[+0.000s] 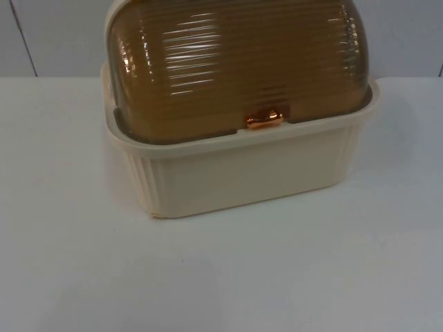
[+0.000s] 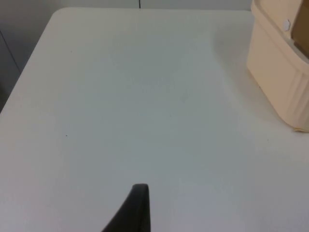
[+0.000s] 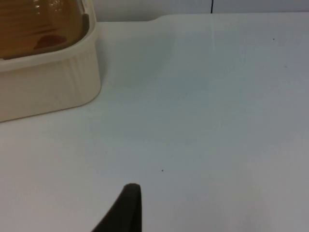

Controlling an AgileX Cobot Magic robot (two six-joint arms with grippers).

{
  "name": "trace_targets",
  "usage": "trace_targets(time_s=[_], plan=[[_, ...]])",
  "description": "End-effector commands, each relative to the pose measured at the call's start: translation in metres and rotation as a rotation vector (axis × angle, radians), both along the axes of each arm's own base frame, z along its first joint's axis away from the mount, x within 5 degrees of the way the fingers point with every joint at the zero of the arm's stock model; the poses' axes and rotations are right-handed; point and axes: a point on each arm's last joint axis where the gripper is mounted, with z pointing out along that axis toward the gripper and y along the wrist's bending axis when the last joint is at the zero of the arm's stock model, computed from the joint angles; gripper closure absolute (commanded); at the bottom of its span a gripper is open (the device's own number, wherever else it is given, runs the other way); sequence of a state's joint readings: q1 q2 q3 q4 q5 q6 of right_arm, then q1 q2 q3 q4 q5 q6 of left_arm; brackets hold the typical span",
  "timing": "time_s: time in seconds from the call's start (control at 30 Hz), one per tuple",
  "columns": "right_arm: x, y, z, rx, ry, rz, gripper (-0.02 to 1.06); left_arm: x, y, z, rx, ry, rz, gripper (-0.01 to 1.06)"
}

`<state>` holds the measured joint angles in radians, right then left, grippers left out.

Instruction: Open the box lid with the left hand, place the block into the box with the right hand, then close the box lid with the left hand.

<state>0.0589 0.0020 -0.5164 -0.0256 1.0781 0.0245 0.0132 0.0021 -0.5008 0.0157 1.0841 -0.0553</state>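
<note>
- Box (image 1: 242, 173): cream plastic, ribbed walls, stands on the white desk (image 1: 221, 277) toward the rear, close to the grey partition wall (image 1: 55, 34). Its long front wall faces the top cam, the box turned only slightly.
- Lid (image 1: 235, 62): amber, see-through, domed, w/ horizontal ribs. Fully down; its lower edge sits inside the box rim all along the front.
- Handle (image 1: 264, 120): small copper-coloured knob at the centre of the lid's front edge, just above the box rim.
- Left gripper: one black fingertip (image 2: 137, 208) seen in left wrist view, above bare desk (image 2: 145, 106). Box (image 2: 280, 82) stands well apart from it, w/ one ribbed corner and side wall in view. Fingers open.
- Right gripper: one black fingertip (image 3: 126, 208) seen in right wrist view, above bare desk (image 3: 203, 111). Box (image 3: 48, 82) stands well apart, w/ the amber lid (image 3: 38, 24) closed on it. Fingers open.
- Neither fingertip touches the box or lid.
- Both arms: waiting off the box, one on each side of it.
</note>
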Motion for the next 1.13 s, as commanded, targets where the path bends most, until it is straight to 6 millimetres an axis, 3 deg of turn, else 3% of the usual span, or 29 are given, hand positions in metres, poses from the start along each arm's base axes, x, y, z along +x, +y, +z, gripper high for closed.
trace_targets(time_s=[0.0,1.1], plan=[[-0.0003,0.0021,-0.0003,-0.017,-0.001,0.031,0.00,0.0007,-0.0008,-0.0010,-0.007,-0.004,-0.014,0.00],[-0.0004,0.0028,-0.0003,0.001,-0.001,0.030,0.00,0.0008,-0.0012,-0.0008,-0.012,-0.006,-0.017,0.00]])
